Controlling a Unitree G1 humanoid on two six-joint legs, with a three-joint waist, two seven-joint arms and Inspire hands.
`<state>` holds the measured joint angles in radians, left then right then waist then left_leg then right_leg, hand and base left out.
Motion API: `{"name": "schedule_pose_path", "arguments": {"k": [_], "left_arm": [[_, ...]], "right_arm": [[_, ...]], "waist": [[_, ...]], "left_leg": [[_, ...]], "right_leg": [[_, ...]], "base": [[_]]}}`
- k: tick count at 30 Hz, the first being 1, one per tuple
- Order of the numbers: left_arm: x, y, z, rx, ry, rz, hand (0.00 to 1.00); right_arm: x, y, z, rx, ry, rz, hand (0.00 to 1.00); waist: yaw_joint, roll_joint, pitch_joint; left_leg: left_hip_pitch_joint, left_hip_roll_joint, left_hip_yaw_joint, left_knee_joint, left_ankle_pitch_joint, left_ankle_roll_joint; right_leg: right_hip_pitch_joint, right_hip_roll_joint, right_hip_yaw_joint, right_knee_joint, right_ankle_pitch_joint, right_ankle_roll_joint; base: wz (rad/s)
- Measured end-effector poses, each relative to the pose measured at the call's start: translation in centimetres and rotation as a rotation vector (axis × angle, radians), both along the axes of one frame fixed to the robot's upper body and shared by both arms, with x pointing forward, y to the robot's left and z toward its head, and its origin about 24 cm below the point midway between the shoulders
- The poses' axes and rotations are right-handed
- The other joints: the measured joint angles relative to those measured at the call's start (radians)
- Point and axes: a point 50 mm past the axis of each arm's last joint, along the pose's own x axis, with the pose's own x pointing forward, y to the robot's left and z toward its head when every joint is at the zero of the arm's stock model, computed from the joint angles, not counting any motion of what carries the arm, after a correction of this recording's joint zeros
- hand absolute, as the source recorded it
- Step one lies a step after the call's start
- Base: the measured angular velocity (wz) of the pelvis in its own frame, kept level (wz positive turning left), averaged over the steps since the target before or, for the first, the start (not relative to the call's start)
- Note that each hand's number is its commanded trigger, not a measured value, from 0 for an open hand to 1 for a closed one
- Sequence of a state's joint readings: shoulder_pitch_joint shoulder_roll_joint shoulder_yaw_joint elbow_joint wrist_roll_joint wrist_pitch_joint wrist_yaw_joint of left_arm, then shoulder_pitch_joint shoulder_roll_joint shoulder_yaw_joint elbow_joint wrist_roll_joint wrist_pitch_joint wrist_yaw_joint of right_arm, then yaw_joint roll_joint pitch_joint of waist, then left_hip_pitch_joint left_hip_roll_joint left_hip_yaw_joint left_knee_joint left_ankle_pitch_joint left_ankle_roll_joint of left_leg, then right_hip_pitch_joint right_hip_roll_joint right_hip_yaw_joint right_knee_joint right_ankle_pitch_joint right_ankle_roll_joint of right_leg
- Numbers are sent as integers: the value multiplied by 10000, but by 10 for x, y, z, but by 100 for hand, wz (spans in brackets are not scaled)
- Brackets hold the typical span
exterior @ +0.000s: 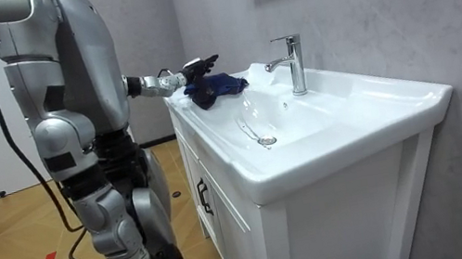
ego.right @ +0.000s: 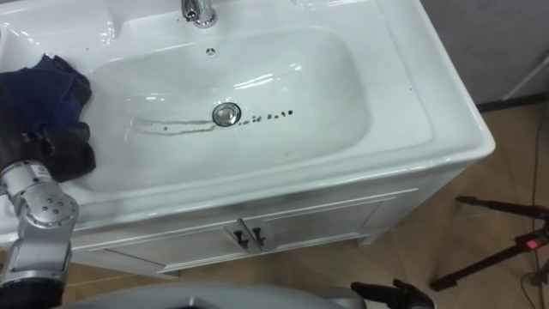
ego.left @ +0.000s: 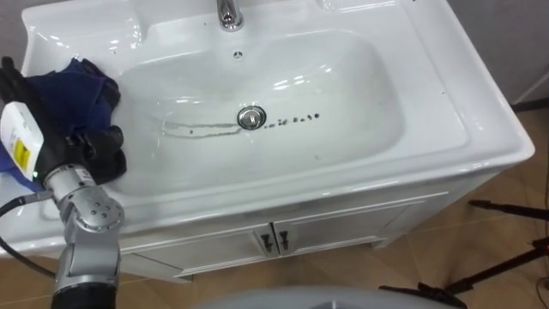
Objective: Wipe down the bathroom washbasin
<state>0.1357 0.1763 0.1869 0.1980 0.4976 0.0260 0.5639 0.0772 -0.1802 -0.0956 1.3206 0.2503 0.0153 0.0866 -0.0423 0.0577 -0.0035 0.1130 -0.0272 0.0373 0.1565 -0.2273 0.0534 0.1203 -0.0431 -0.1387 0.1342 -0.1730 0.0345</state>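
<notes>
A white basin is set in a white vanity top, with a chrome drain in the middle of the bowl. A grey smear runs left of the drain and small dark specks lie to its right. A dark blue cloth is bunched on the left rim of the bowl. My left hand comes in from the lower left and has its black fingers stretched out above the cloth. From the side, the left hand sits over the cloth at the counter's far end.
A chrome tap stands behind the bowl at the centre back. Under the top, cabinet doors with dark handles face me. Black tripod legs lie on the wooden floor to the right. I stand upright at the vanity's front.
</notes>
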Motion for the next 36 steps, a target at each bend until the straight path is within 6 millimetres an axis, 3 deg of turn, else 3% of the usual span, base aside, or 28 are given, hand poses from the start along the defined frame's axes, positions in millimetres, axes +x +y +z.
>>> {"name": "schedule_pose_path", "arguments": {"k": [6, 13, 36], "left_arm": [[-6, 1, -2, 323, 35, 337, 0], [-15, 6, -19, 646, 716, 788, 0], [-19, 6, -22, 857, 580, 1242, 0]], "right_arm": [[0, 0, 0, -81, 54, 53, 0], [-3, 4, -2, -50, 163, -135, 0], [-5, 1, -1, -145, 364, -491, 0]], "waist": [[-24, -15, -15], [-4, -161, 7], [156, -86, -23]], "left_leg": [[40, -7, -61, 41, 3, 3], [21, -9, -89, 57, 4, 0], [14, -9, -98, 40, 2, -3]], "right_leg": [[15, -6, -19, -24, 0, 0], [18, -5, -22, -14, 0, 0], [12, 1, -19, 9, 2, -3]], "base": [[1], [1], [0]]}}
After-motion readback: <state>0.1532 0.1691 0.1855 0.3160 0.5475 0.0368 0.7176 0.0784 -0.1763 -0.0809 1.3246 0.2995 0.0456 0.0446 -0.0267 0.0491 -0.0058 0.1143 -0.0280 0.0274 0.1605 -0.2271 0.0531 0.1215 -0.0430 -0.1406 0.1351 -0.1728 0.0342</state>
